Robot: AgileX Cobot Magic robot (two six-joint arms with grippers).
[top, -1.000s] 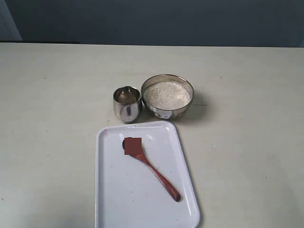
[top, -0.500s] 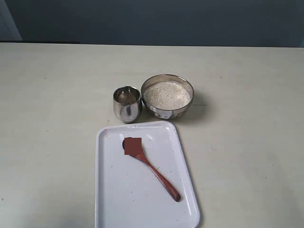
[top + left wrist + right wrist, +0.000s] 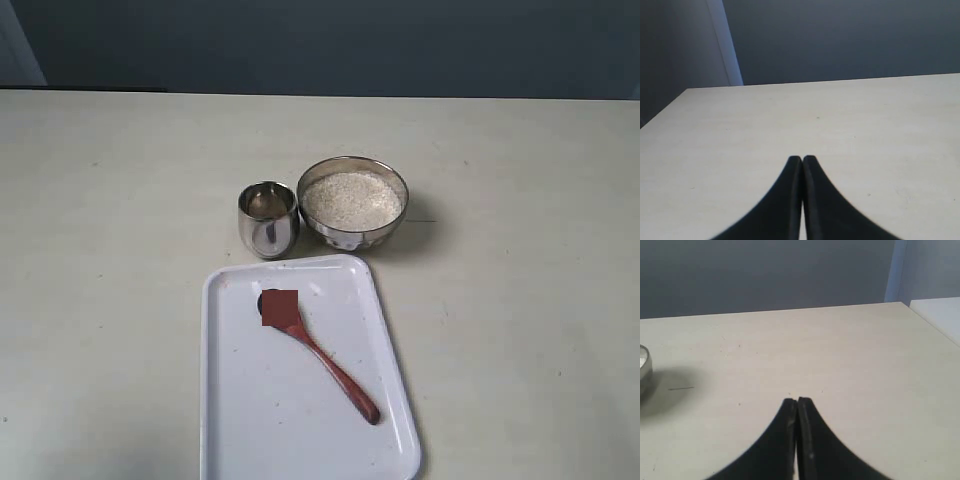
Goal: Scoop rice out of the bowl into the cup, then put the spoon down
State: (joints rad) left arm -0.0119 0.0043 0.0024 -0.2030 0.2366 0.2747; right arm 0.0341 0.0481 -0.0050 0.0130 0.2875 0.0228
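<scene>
Table (image 3: 120,200): pale, matt; a dark wall is seen behind it.

Tray (image 3: 260,400): white, rectangular with rounded corners, placed at the near edge of the exterior view.

Spoon (image 3: 315,350): reddish-brown, laid flat on the tray. The head is turned toward the cup and the handle is run diagonally toward the tray's near right corner. It is held by neither gripper.

Cup (image 3: 268,222): steel, upright, set on the table just beyond the tray's far edge. Its contents cannot be made out.

Bowl (image 3: 350,238): steel, upright, set just to the right of the cup and very close to it; touching cannot be confirmed. Its edge (image 3: 644,371) is also caught at the border of the right wrist view.

Rice (image 3: 352,198): white, lying roughly level in the bowl, below the rim.

Left gripper (image 3: 802,160): fingers pressed together, nothing held, poised over bare table.

Right gripper (image 3: 797,401): fingers likewise pressed together, nothing held, poised over bare table, well apart from the bowl.
</scene>
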